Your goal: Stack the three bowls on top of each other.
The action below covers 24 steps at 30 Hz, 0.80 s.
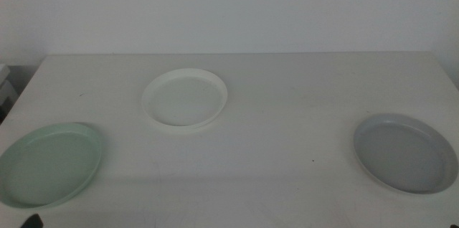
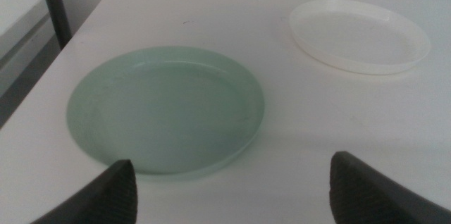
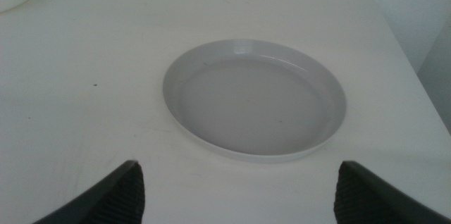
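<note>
Three bowls lie apart on the white table (image 1: 287, 113). The pale mint green bowl (image 1: 49, 163) is at the front left, the white bowl (image 1: 185, 99) at the middle back, and the light grey bowl (image 1: 405, 153) at the front right. My left gripper (image 2: 232, 175) is open and empty, just short of the mint green bowl (image 2: 165, 108), with the white bowl (image 2: 359, 35) farther off. My right gripper (image 3: 241, 175) is open and empty, just short of the grey bowl (image 3: 254, 97). In the middle view only a dark tip of the left gripper (image 1: 32, 221) shows at the bottom edge.
A plain white wall stands behind the table. The table's left edge runs close to the mint green bowl, with a dark post (image 2: 53, 5) beyond it. The table's right edge (image 3: 412, 62) lies close to the grey bowl.
</note>
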Each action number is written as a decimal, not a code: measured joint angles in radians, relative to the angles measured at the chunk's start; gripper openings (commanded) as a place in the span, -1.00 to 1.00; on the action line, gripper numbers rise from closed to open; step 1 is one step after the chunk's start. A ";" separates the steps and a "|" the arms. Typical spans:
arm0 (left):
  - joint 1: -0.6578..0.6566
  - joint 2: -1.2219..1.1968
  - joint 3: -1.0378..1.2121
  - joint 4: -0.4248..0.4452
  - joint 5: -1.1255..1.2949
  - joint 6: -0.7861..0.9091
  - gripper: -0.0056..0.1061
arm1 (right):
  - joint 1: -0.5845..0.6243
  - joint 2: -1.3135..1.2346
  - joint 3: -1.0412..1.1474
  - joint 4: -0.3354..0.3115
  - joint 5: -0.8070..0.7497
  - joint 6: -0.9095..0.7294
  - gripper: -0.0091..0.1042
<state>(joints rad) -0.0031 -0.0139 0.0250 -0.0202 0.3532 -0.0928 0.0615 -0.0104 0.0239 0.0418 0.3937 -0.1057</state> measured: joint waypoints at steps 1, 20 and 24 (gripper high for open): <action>0.000 0.008 -0.012 0.000 0.004 0.000 0.98 | 0.000 0.000 0.000 0.000 0.000 0.000 0.49; 0.000 0.467 -0.660 0.020 0.280 0.000 0.98 | 0.000 0.000 0.000 0.000 0.000 0.000 0.49; 0.000 0.587 -0.844 0.020 0.428 0.002 0.98 | 0.000 0.000 0.000 0.000 0.000 0.000 0.49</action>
<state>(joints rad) -0.0031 0.5728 -0.8186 0.0000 0.7810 -0.0910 0.0615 -0.0104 0.0239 0.0418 0.3937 -0.1057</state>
